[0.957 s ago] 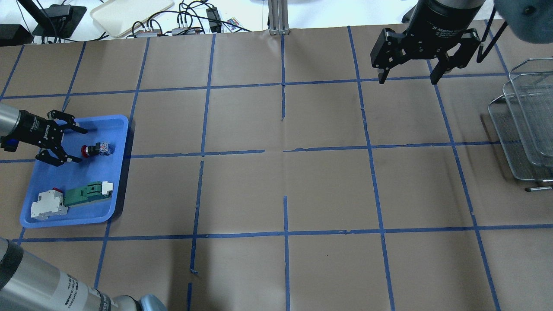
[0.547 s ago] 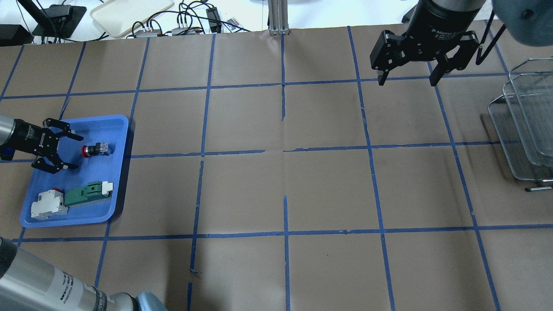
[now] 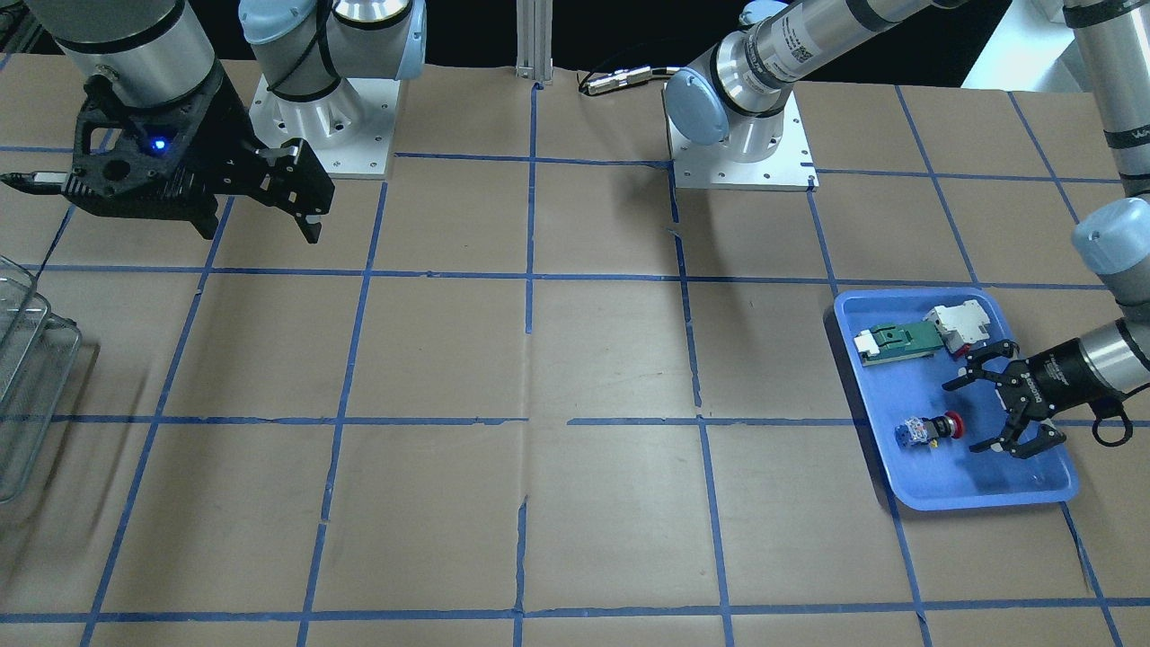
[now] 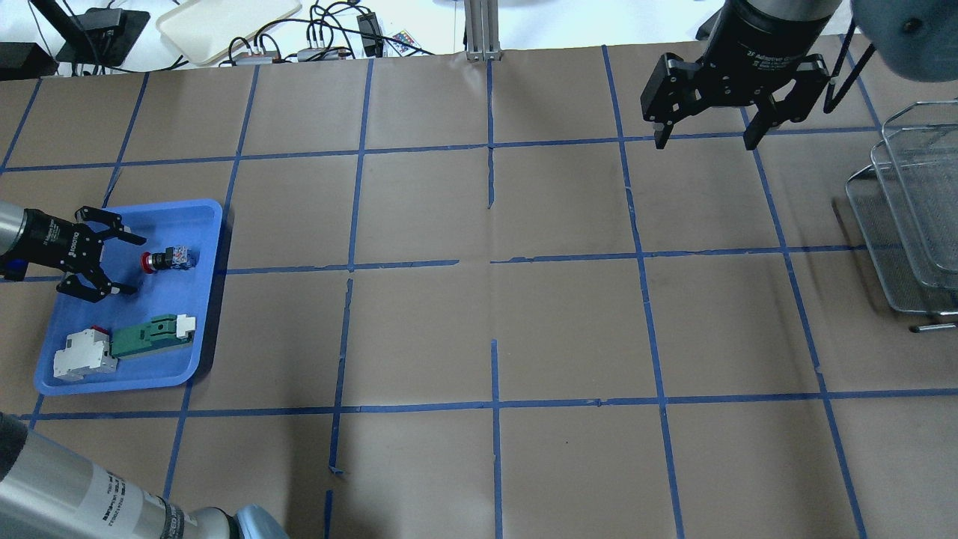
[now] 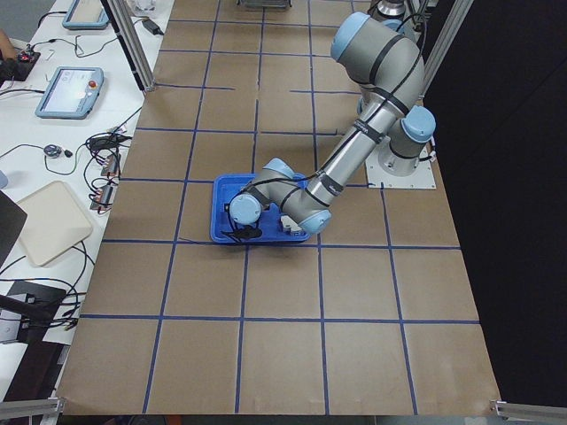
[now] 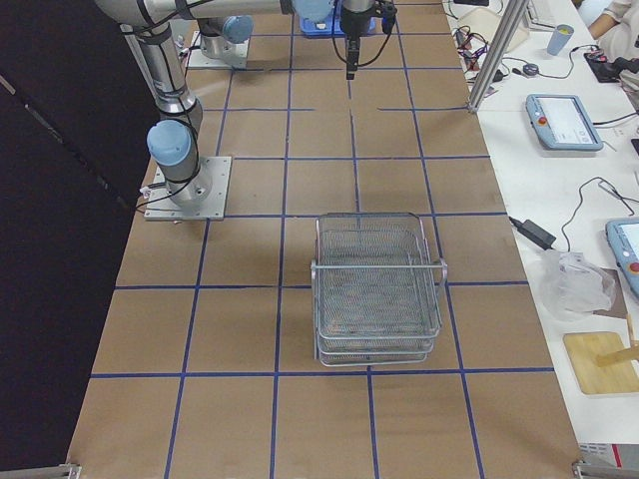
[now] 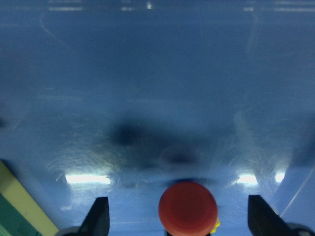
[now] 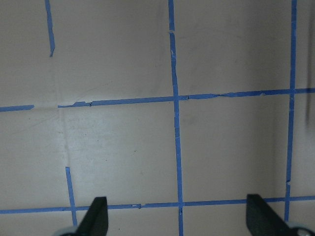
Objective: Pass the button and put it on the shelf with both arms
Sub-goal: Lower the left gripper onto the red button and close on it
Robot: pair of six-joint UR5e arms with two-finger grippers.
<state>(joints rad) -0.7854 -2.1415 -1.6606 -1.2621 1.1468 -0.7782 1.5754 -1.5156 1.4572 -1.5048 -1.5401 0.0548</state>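
Note:
The button, with a red head and a blue-and-white rear block, lies on its side in the blue tray. It also shows in the front view and the left wrist view. My left gripper is open, low over the tray, its fingers just left of the button's red head and not touching it. It also shows in the front view. My right gripper is open and empty, high at the far right. The wire-mesh shelf stands at the right edge, and it shows whole in the right view.
A green-and-white flat part and a white-and-red block lie at the tray's near end. Cables and a cream tray lie beyond the far table edge. Brown paper with blue tape lines covers the table.
My left gripper has barely moved, still open. The button has not moved. My right gripper has barely shifted.

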